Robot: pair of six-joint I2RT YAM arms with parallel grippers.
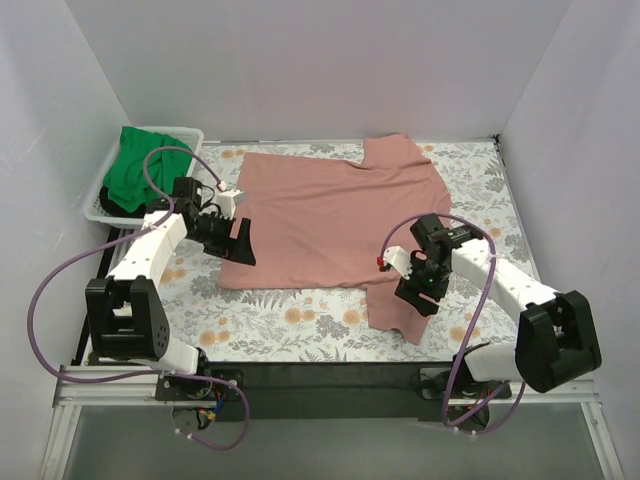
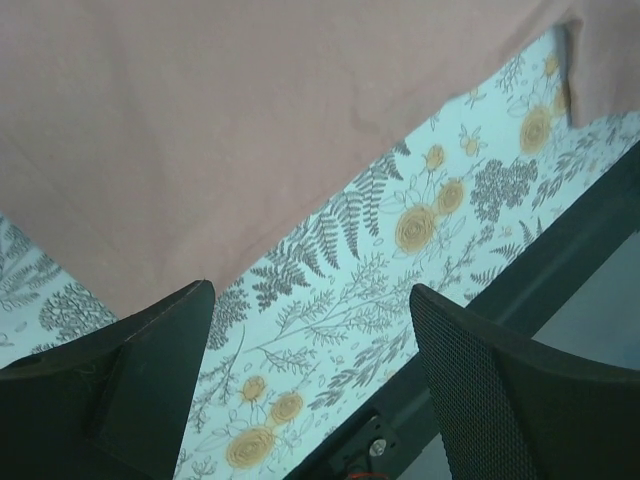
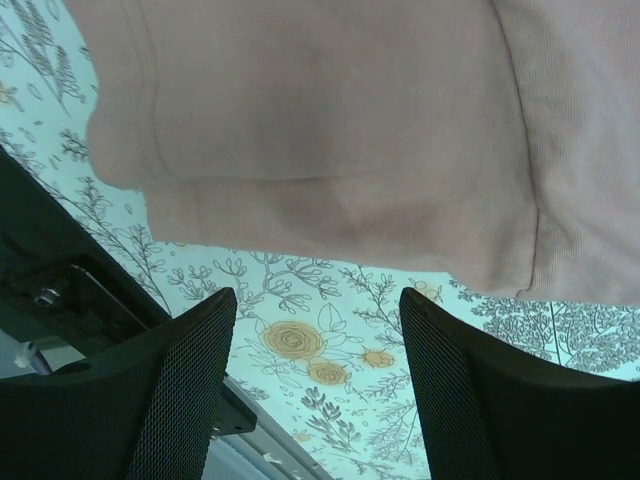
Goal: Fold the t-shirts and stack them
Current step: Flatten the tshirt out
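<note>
The salmon-pink t-shirt (image 1: 325,215) lies spread flat on the floral cloth, one sleeve at the far edge and one sleeve (image 1: 395,310) toward the near right. The green t-shirt (image 1: 135,170) lies bunched in the white basket at far left. My left gripper (image 1: 241,243) is open and empty, hovering over the pink shirt's left hem corner; the shirt's edge (image 2: 250,130) fills its wrist view. My right gripper (image 1: 420,292) is open and empty above the near right sleeve (image 3: 330,140).
The white slotted basket (image 1: 190,135) stands at the far left corner. The floral-patterned cloth (image 1: 290,325) covers the table. A black strip (image 1: 320,375) runs along the table's near edge. White walls enclose the back and sides.
</note>
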